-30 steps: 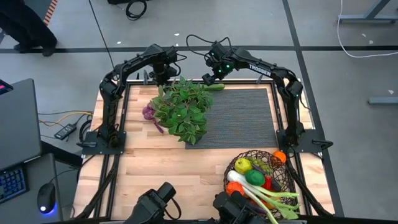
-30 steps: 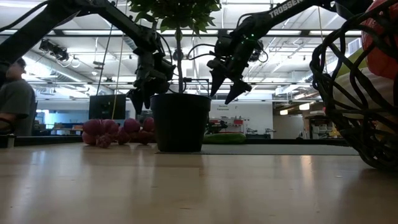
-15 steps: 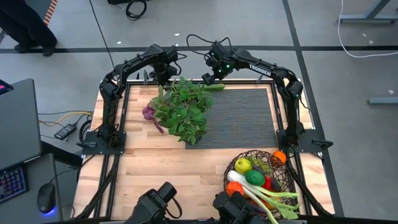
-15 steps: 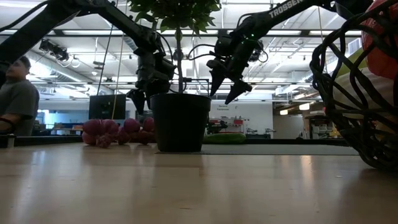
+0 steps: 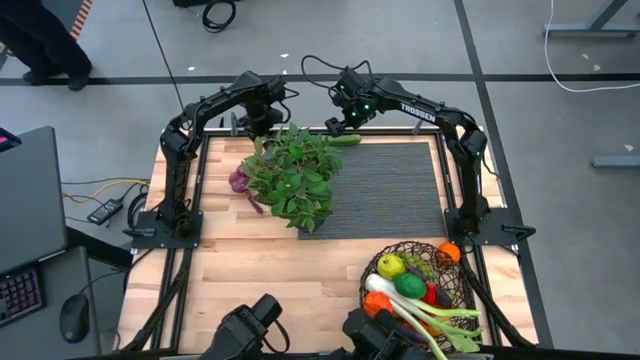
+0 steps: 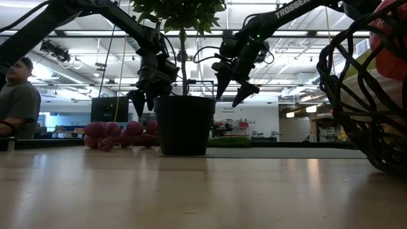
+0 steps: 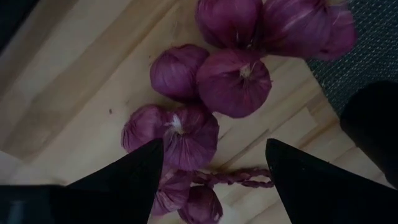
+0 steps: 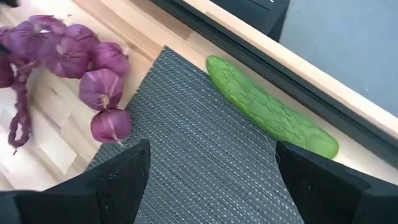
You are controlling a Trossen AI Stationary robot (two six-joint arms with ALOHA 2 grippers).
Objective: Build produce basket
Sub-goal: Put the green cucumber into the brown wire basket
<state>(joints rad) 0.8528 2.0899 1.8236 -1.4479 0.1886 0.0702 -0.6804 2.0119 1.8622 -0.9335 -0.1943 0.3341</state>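
Note:
The dark wire basket (image 5: 415, 285) stands at the table's near right with a lemon, a lime, a leek and other produce in it; an orange tomato (image 5: 449, 253) sits at its far rim. A green cucumber (image 8: 267, 109) lies at the far edge of the black mat (image 5: 390, 190). A bunch of purple bulbs on a braided stalk (image 7: 211, 81) lies on the wood left of the potted plant (image 5: 295, 175). My left gripper (image 7: 214, 143) hangs open above the purple bunch, pointing down. My right gripper (image 8: 212, 144) hangs open above the mat, near the cucumber.
The leafy plant in its black pot (image 6: 184, 125) stands between my two grippers and covers part of the purple bunch from above. The table's far rail (image 8: 298, 74) runs just behind the cucumber. A person (image 6: 16, 95) is in the room beyond the table's left.
My left gripper has rolled a little about its own pointing line while staying in place above the purple bunch. Nothing on the table has moved.

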